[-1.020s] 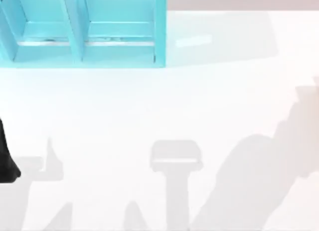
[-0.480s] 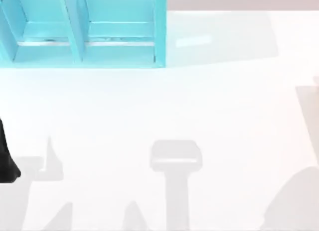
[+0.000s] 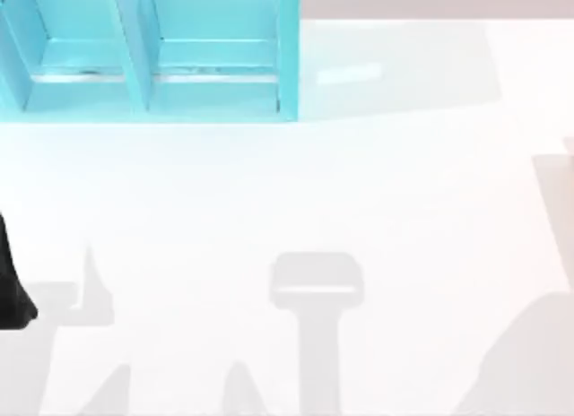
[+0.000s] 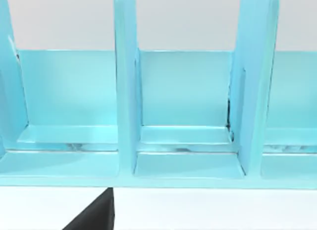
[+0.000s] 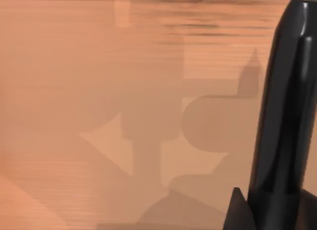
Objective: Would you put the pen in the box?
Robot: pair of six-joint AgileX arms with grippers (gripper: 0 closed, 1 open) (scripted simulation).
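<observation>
The box [image 3: 287,57] is a teal case with upright dividers at the table's back left. The left wrist view faces its open compartments [image 4: 185,91] from close by. The pen [image 5: 282,116] is a glossy black rod rising close to the right wrist camera, its narrow end uppermost. My right gripper [image 5: 262,217] is shut on it, and a dark finger [image 5: 237,212] shows beside it. A wood-coloured surface lies beneath. My left arm [image 3: 11,290] is parked at the table's left edge, and a dark part of the left gripper [image 4: 94,217] points toward the box.
The white table [image 3: 296,192] stretches from the box to the front edge. Arm shadows [image 3: 314,290] fall across its front half, and the right arm's shadow [image 3: 529,362] lies in the front right corner.
The right arm's shadow has drawn back toward the table's front right corner, and the faint arm shape at the right edge is still there. The left arm has not moved.
</observation>
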